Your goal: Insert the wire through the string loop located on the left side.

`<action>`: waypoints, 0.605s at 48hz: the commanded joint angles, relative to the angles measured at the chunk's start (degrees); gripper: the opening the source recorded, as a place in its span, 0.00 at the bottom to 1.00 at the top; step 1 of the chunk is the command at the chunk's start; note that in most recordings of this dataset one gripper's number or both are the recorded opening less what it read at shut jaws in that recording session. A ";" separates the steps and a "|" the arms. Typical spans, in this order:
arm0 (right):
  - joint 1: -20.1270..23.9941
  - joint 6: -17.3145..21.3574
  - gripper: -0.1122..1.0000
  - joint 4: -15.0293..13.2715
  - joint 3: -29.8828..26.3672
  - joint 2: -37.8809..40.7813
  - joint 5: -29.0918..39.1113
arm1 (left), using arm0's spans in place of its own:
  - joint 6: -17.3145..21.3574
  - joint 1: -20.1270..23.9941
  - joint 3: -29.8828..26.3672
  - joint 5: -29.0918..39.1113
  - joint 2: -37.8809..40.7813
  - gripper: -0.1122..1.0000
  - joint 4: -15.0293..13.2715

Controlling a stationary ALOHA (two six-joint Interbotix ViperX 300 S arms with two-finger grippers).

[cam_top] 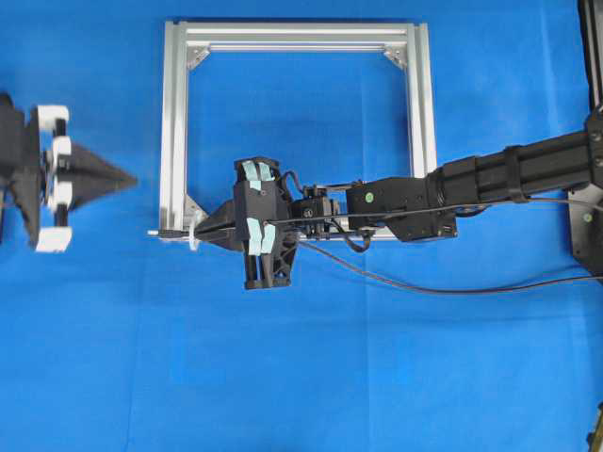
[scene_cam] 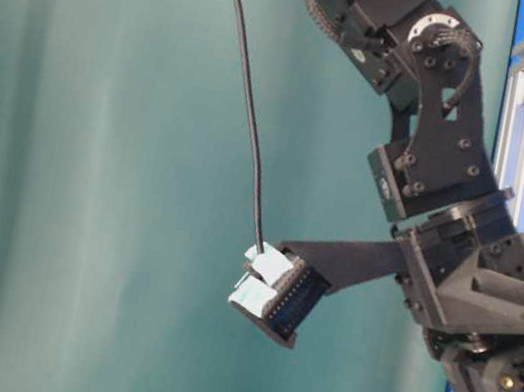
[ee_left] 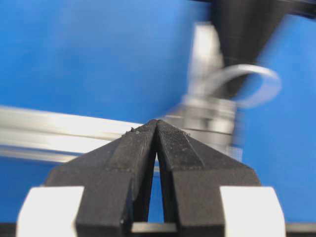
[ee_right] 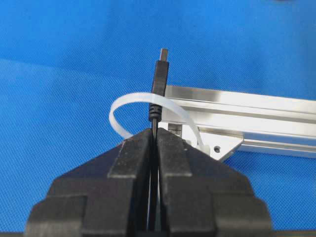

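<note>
My right gripper [cam_top: 200, 234] [ee_right: 154, 132] is shut on the wire just behind its plug [ee_right: 159, 81]. The whitish string loop [ee_right: 123, 106] [cam_top: 193, 237] hangs at the lower left corner of the silver frame [cam_top: 174, 113] [ee_right: 247, 106]. The plug sticks out past the loop to the left, its metal tip [cam_top: 152, 232] beyond the frame corner, and the loop arcs around the wire right at my fingertips. My left gripper [cam_top: 132, 179] [ee_left: 157, 123] is shut and empty, left of the frame and a little above the plug. Its view shows the loop [ee_left: 269, 81] blurred ahead.
Blue cloth covers the table. Behind my right gripper the wire [cam_top: 452, 289] trails right across the cloth. The right arm [cam_top: 490, 179] reaches across the frame's lower right corner. At table level a thin black cable [scene_cam: 250, 92] drops to the taped gripper body [scene_cam: 265, 293].
</note>
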 commanded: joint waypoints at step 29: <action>-0.18 0.09 0.10 -0.18 -1.05 -1.32 -0.35 | 0.26 -7.38 -1.76 -0.26 0.00 0.29 0.18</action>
